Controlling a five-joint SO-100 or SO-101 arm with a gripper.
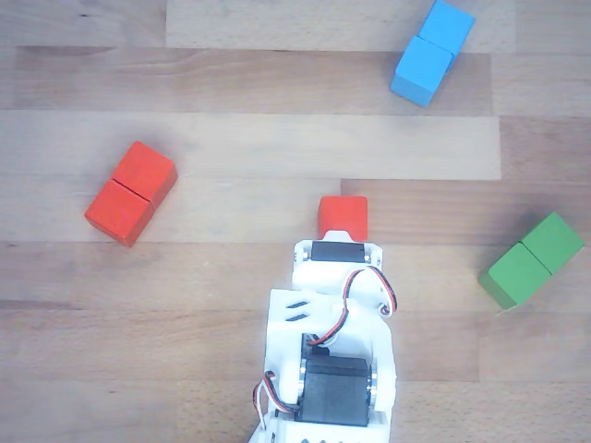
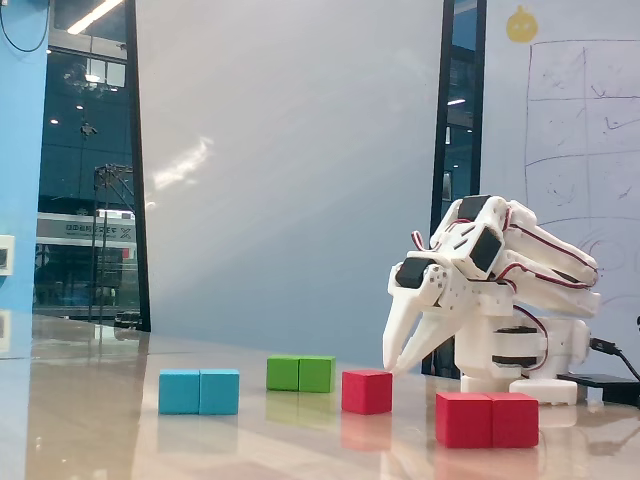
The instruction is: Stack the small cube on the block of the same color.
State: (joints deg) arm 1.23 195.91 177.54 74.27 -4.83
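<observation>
The small cube (image 2: 367, 390) is red and rests on the wooden table, just left of my gripper (image 2: 392, 368) in the fixed view. The fingertips hang close above the table beside the cube's right edge, meeting at their tips with nothing between them. In the other view the small cube (image 1: 343, 214) lies directly ahead of the white arm (image 1: 332, 332), whose body hides the fingers. The red block (image 1: 130, 192) with a seam across its middle lies to the left there. In the fixed view the block (image 2: 487, 419) sits at the front right.
A blue two-cube block (image 1: 431, 51) lies at the top right of the other view, and at the left as the blue block (image 2: 199, 391) in the fixed view. A green two-cube block (image 1: 531, 259) sits at the right, seen as the green block (image 2: 300, 373) behind the cube.
</observation>
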